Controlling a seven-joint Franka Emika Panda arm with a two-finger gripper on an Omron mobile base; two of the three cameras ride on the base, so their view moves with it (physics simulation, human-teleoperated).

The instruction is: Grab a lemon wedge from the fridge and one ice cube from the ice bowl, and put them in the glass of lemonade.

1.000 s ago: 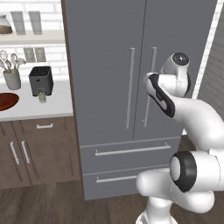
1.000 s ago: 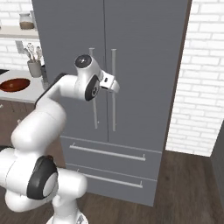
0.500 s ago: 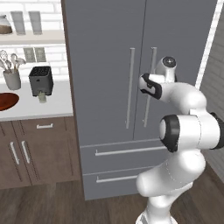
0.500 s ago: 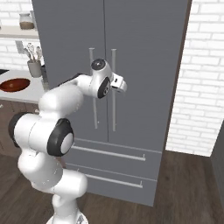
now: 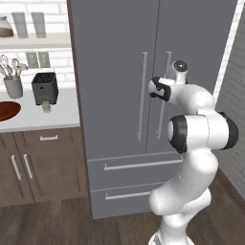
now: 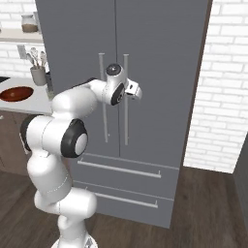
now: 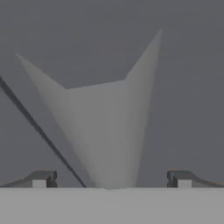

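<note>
The grey fridge (image 5: 119, 72) stands straight ahead with both doors shut, so the lemon wedge is hidden. My gripper (image 5: 152, 89) is open and pressed up close to the right door's silver bar handle (image 5: 165, 91). In the hand view this handle (image 7: 109, 131) rises pale between the two fingertips (image 7: 41, 178), touching neither. From the right base view the gripper (image 6: 140, 93) sits right at the handle (image 6: 127, 111). On the counter to the left lie the reddish-brown ice bowl (image 5: 5, 111) (image 6: 17, 93) and the small glass of lemonade (image 5: 46, 106). I cannot make out an ice cube.
A black toaster (image 5: 45, 87) stands behind the lemonade glass, with a grey utensil cup (image 5: 13, 86) beside it. Two tall greyish glasses (image 5: 28, 24) rest on the shelf above. Brown cabinets (image 5: 38, 162) sit under the counter. A white brick wall (image 6: 223, 97) flanks the fridge on the right.
The arm has straightened up and pushed the hand forward and left, from a little off the fridge front up to the right door handle. The gripper has stayed open.
</note>
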